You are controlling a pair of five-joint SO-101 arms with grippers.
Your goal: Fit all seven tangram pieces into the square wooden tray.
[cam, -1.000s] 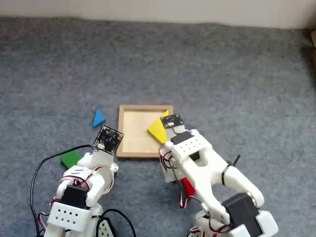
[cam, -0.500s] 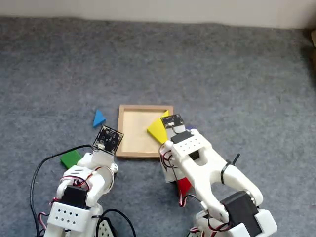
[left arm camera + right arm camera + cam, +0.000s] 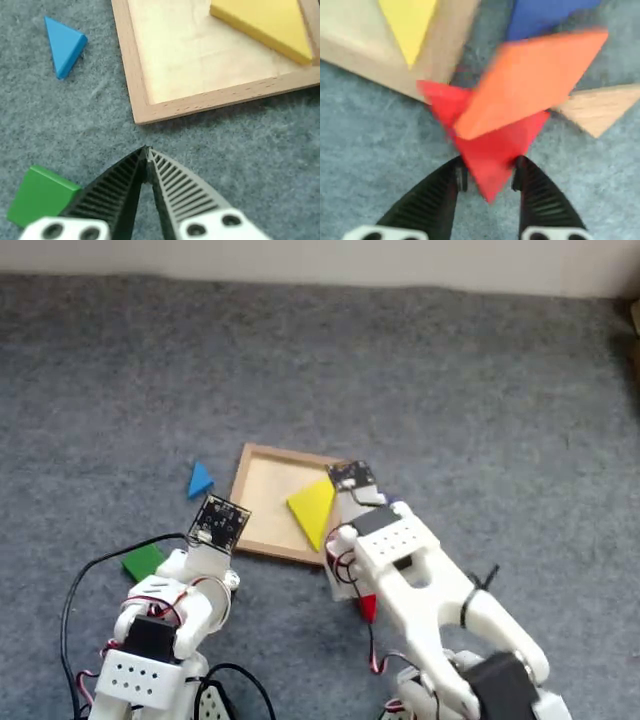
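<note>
The square wooden tray point(image 3: 239, 498) sat skewed on the grey carpet point(image 3: 450, 390) between my two arms. Its floor was mostly bare, and there was wide open carpet beyond its far edge and off to the right-arm side. The large yellow triangular piece point(image 3: 312, 508) lay inside the tray, in the half nearer the right arm, with one point up against the rim there. My left gripper point(image 3: 146, 155) had its jaws pressed together at the tips with nothing between them, and it hung over the carpet just short of the tray's near corner, clear of the wood. My right gripper point(image 3: 489, 170) had its jaws partway apart around the point of the bright red triangular piece point(image 3: 490, 145), with both fingers against its edges (that view was smeared, so I would not swear how firm the hold was). The orange parallelogram piece point(image 3: 525, 82) lay across the red one, and past it were a dark blue piece point(image 3: 545, 15) and a plain wooden triangular piece point(image 3: 592, 107), all crowded just outside the tray's rim. On the left-arm side, the small light-blue triangular piece point(image 3: 200, 480) lay near the tray's edge, and the green block point(image 3: 143, 562) sat beside the left arm.
</note>
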